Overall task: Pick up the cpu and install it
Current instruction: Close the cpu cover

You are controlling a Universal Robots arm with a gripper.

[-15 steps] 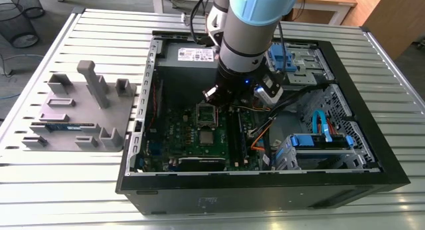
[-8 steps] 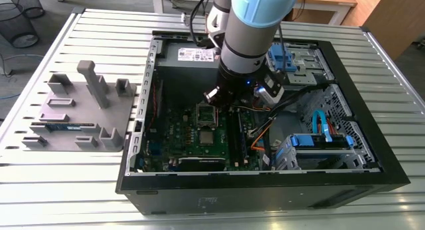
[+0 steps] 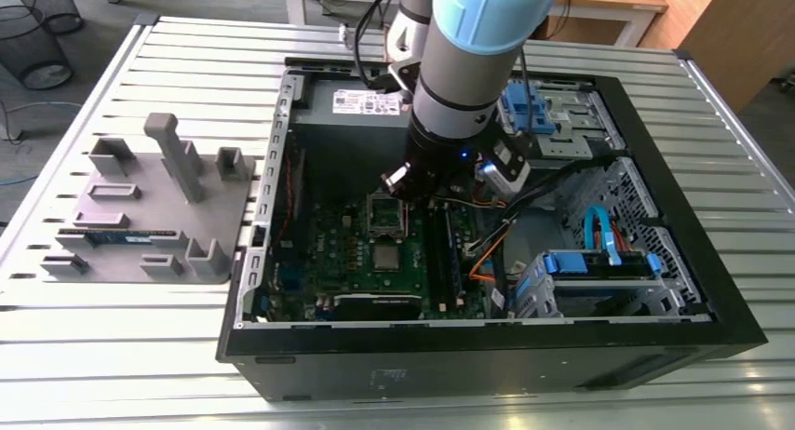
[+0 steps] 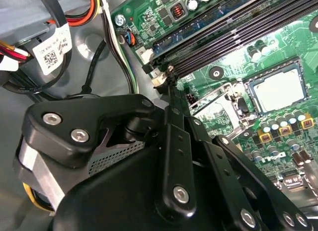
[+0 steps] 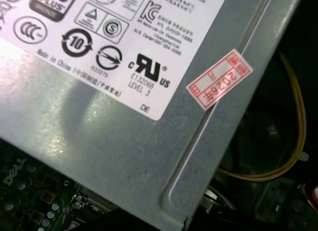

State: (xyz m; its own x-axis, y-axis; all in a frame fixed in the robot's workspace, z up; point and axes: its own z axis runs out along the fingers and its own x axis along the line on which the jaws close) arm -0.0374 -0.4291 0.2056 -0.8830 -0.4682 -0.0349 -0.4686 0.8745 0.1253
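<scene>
Exterior view, gripper: the gripper (image 3: 414,186) hangs low inside the open computer case (image 3: 695,290), over the far part of the motherboard (image 3: 335,262).
Exterior view, cpu: the cpu (image 3: 389,256) lies flat in its socket at mid-board, near the gripper but apart from it.
Exterior view, fixture plate (image 3: 137,216): it sits by the table (image 3: 125,356) edge on the exterior view's left and carries a memory stick (image 3: 118,235).
Second wrist view, socket: the silver top lies bare and the hinged frame (image 4: 213,109) is tipped up beside it.
Second wrist view, gripper state: I cannot tell how wide it stands; nothing shows in its hold.
First wrist view: the power supply (image 5: 124,141) shows close up.
Progress: the chip looks seated; the frame is not yet shut over it.
</scene>
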